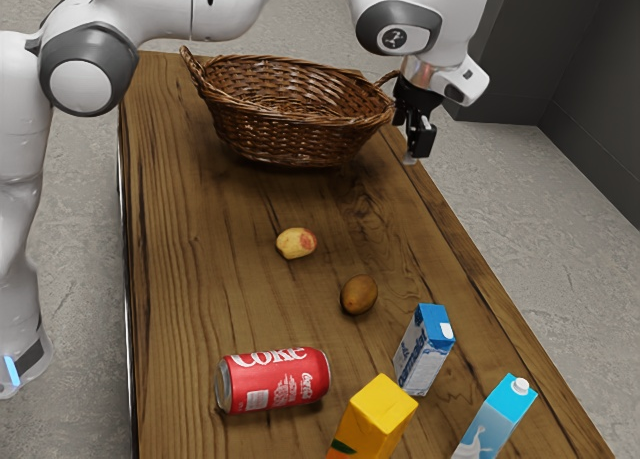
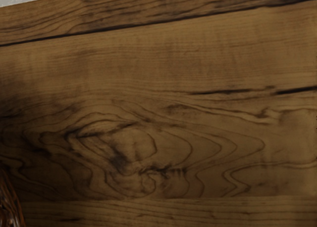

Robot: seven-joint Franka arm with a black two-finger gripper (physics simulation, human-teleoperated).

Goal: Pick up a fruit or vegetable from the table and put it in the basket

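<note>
My gripper [image 1: 413, 144] hangs above the table's far long edge, just beyond the basket's handle at the exterior view's right; whether it is open or shut I cannot tell. The brown wicker basket [image 1: 290, 139] stands upright at the table's back. A yellow and red potato-like item [image 1: 292, 243] lies on the wood in front of it, and a brown kiwi-like fruit [image 1: 359, 294] rests closer to the cartons. In the wrist view, a bit of the basket [image 2: 9, 207] appears beside bare wood.
A red Coke can [image 1: 273, 380] lies on its side on the wooden table [image 1: 175, 279]. Near it stand a yellow carton [image 1: 375, 419], a blue and white carton [image 1: 424, 351] and a light blue carton [image 1: 497, 419]. Wood grain of the table [image 2: 163, 148] lies under my hand.
</note>
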